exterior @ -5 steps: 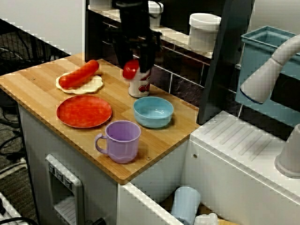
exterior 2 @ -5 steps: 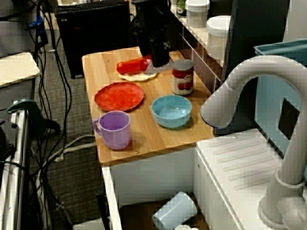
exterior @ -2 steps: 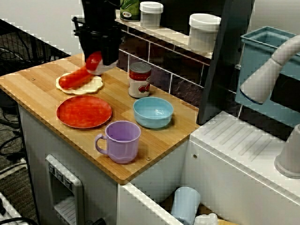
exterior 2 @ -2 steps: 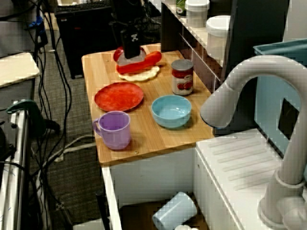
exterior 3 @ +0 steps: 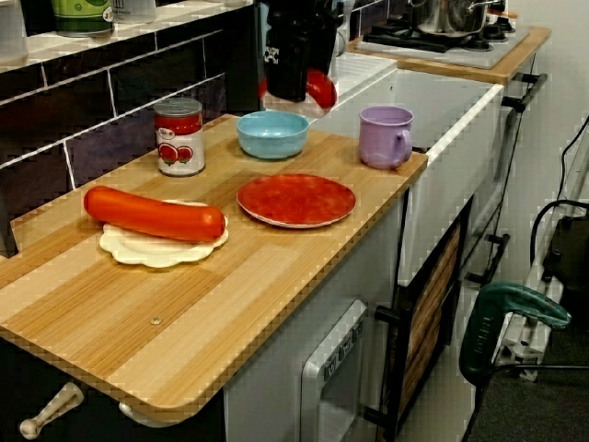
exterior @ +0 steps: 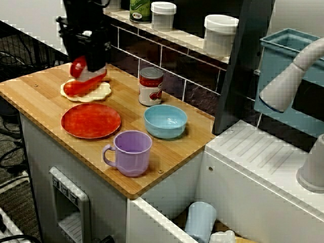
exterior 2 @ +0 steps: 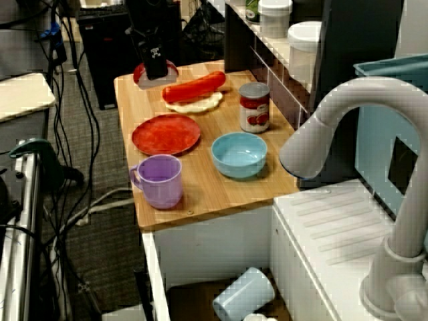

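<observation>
Counter (exterior: 35,93): front vw, gripper (exterior: 83,71) overlaps sausage (exterior: 76,87); high vw, apart.

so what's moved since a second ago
The gripper, holding a red object throughout, swung from beside the can across to the far end of the sausage. Nothing was picked up or let go. Can, sausage, plate, bowl and mug stayed put.

A light wooden bench (exterior: 30,91) is standing against a dark tiled wall (exterior: 197,90). Black cables (exterior 2: 79,87) are lying on the grey floor (exterior 2: 100,167).
</observation>
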Robot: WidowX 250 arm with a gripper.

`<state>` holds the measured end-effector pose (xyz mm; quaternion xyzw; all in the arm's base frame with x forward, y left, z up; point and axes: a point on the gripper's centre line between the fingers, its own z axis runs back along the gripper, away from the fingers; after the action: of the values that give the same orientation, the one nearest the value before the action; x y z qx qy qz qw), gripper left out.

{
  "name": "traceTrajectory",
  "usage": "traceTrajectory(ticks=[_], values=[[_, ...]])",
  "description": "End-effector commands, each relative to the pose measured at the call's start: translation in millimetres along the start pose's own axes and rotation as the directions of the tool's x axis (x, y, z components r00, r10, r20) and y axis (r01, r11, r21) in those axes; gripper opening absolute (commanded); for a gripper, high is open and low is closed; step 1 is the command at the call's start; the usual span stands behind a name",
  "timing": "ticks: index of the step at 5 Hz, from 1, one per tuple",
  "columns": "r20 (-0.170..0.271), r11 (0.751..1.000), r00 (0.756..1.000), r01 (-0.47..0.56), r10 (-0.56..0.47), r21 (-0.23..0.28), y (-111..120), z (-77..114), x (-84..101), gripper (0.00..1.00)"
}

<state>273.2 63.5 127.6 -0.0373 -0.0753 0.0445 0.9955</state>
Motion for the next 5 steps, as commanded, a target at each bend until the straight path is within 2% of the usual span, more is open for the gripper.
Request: traceTrajectory(ticks=[1, 5], values=[[0.067, 0.999, 0.998, 0.004, -0.007, 0.047, 20.5, -8.2, -13.6, 0.0], [0.06, 0.994, 0.998, -0.004, -0.002, 0.113, 5.7, -59.8, -9.7, 0.0]])
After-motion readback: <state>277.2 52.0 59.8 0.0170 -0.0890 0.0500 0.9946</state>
